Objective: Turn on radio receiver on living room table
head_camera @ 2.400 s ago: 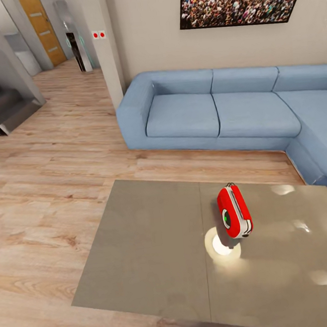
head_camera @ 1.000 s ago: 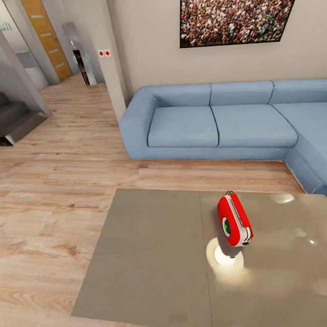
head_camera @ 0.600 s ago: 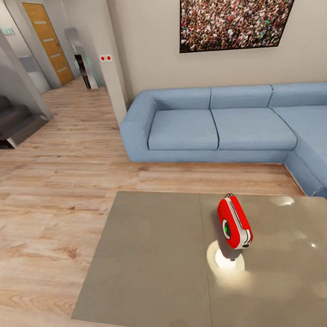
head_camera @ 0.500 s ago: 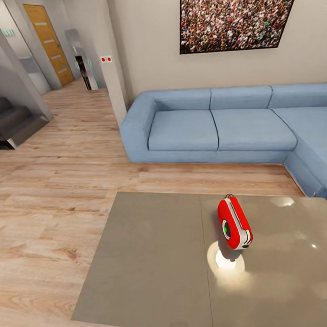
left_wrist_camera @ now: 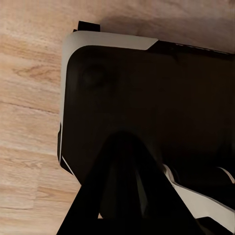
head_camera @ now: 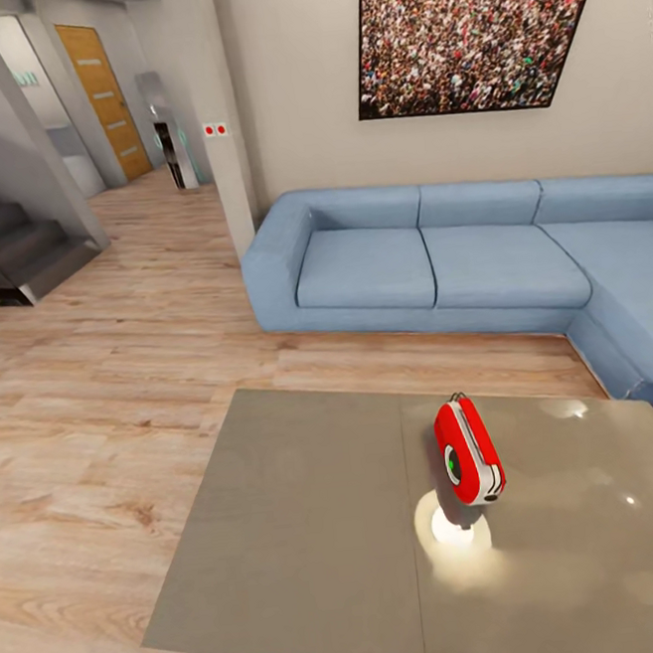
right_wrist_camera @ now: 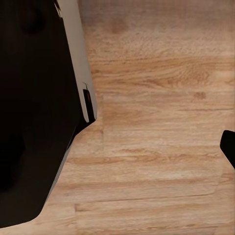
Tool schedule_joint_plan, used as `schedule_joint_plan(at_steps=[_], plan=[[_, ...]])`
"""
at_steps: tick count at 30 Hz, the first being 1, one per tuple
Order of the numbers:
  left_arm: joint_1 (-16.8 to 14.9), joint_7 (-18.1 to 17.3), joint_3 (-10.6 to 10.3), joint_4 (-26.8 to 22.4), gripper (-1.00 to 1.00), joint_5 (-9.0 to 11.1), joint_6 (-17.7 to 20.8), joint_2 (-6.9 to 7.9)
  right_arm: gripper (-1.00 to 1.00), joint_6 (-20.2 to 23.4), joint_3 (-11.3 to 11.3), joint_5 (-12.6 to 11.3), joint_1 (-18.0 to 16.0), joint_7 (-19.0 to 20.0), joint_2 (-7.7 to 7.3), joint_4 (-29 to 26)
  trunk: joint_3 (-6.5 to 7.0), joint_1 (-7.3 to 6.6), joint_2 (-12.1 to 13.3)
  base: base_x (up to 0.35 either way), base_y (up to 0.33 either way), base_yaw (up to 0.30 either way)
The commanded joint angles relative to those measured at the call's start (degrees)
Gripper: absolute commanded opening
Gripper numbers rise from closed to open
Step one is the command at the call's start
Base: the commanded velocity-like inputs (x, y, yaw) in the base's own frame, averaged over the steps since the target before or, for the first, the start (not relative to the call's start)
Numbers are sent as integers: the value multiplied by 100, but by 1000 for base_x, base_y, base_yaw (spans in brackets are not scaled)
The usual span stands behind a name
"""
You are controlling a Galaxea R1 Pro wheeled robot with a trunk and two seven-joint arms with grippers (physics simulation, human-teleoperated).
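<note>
The red radio receiver (head_camera: 468, 453) stands on its edge on the glossy grey table (head_camera: 307, 538), right of the table's middle. Its round dial faces left and its thin wire handle points toward the sofa. A bright light reflection lies on the tabletop just in front of it. In the left wrist view my left gripper (left_wrist_camera: 125, 188) is a dark shape against my dark base (left_wrist_camera: 161, 98), and its jaws' gap is not readable. In the right wrist view one dark fingertip (right_wrist_camera: 228, 147) pokes in over the wood floor.
A light blue sectional sofa (head_camera: 430, 257) runs behind the table and wraps round on the right. A framed crowd picture (head_camera: 468, 28) hangs above it. Light wood floor (head_camera: 93, 389) spreads to the left, toward dark stairs (head_camera: 9, 247) and a hallway with a wooden door (head_camera: 104, 88).
The whole head view has shifted, showing more of the wall and hallway, so the camera moved. The radio stays in the same spot on the table.
</note>
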Motion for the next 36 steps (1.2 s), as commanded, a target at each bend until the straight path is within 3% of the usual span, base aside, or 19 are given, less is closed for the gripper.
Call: schedule_joint_plan(at_steps=[1,36], plan=[[-2,0,0,0,-100,0,0,0,100,0,0,1,0,0,0,2,9,0,0,0,0,0],[-1,0,1,0,-100,0,0,0,100,4,-2,-16,0,0,0,5,329,0,0,0,0,0]])
